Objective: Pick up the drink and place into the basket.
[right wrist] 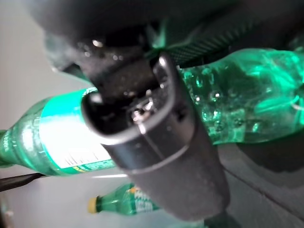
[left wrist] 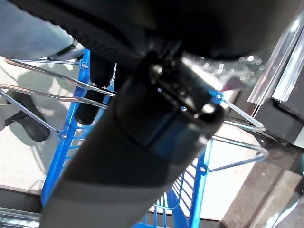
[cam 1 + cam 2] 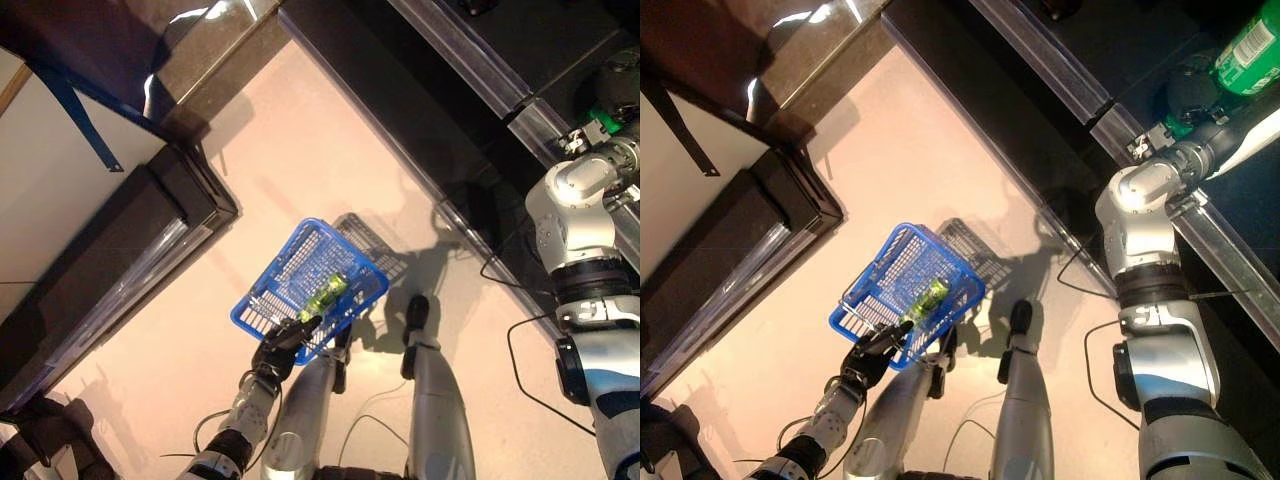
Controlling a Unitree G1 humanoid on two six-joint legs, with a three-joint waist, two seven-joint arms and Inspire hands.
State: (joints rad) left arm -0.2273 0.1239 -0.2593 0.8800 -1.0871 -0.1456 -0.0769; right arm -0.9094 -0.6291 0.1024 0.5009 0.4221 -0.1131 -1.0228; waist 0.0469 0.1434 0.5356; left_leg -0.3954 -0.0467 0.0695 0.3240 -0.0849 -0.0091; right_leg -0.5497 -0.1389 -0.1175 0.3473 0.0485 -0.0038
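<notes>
The blue basket (image 3: 272,272) hangs low in front of me at the left, off the pale floor. My left hand (image 3: 280,345) is shut on its thin wire handles (image 2: 42,92). A green bottle (image 3: 328,290) lies inside the basket. My right hand (image 3: 1188,95) is raised to the dark shelf at the upper right. In the right wrist view its thumb (image 1: 156,142) and fingers curl round a green drink bottle (image 1: 247,99) with a pale label. That bottle also shows in the right eye view (image 3: 1250,42).
The dark shelf unit with a metal rail (image 3: 1060,80) runs along the upper right. A dark cabinet (image 3: 120,250) stands at the left. Another green bottle (image 1: 124,202) stands on the shelf by my right hand. Pale floor (image 3: 300,150) lies between.
</notes>
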